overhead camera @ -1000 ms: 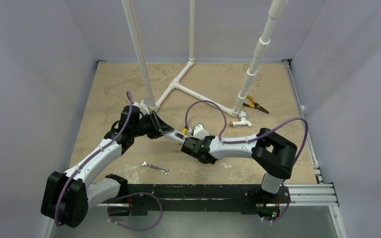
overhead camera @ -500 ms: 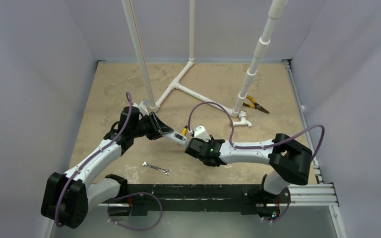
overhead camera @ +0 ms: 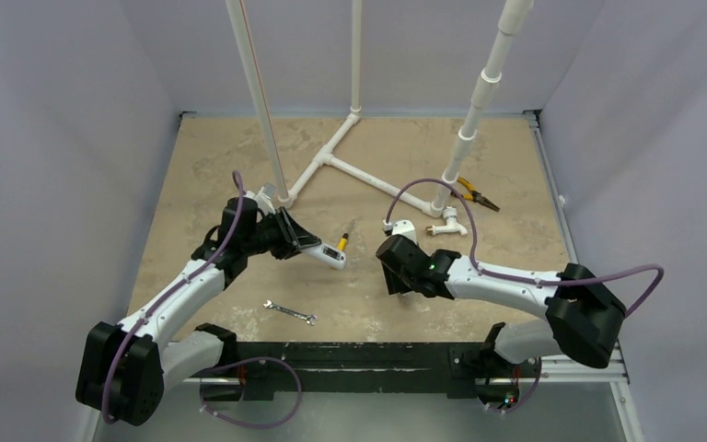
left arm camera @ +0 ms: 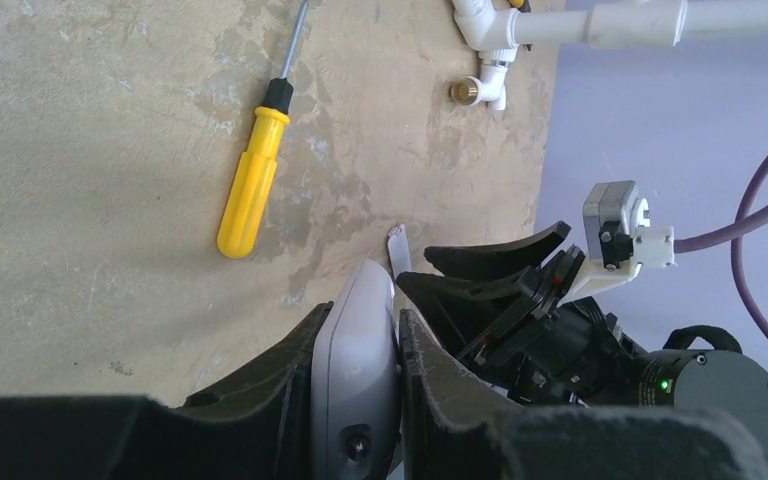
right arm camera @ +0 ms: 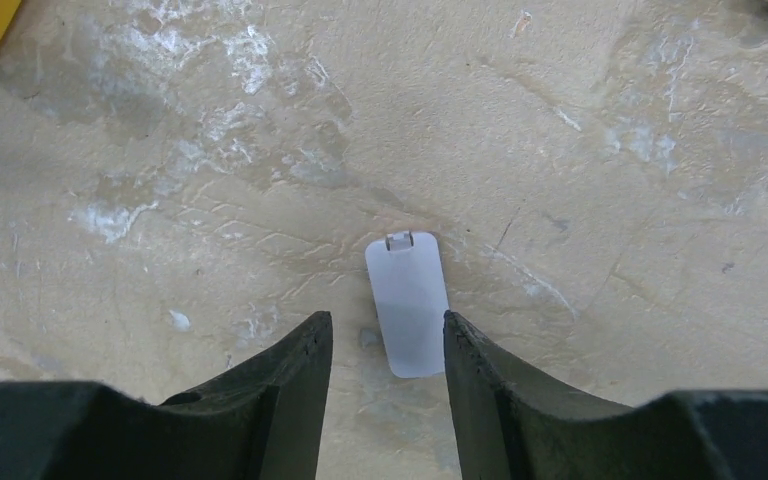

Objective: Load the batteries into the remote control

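My left gripper (overhead camera: 302, 242) is shut on the white remote control (overhead camera: 328, 252) and holds it edge-up well above the table. In the left wrist view the remote control (left arm camera: 355, 370) fills the gap of the left gripper (left arm camera: 362, 318). To its right, my right gripper (overhead camera: 392, 273) points down at the table, open. Between and just beyond the tips of the right gripper (right arm camera: 388, 325) a small white battery cover (right arm camera: 407, 300) lies flat, untouched. The same cover (left arm camera: 397, 250) shows its edge in the left wrist view. The batteries are out of view.
A yellow-handled screwdriver (overhead camera: 342, 240) lies just behind the remote. A small wrench (overhead camera: 290, 312) lies near the front edge. White pipes (overhead camera: 350, 170) with a loose fitting (overhead camera: 448, 224) stand at the back. Yellow-handled pliers (overhead camera: 472, 195) lie at the back right.
My right arm has drawn back to the right, away from the remote, and its jaws have opened; the cover now lies on the table. The left arm has held still.
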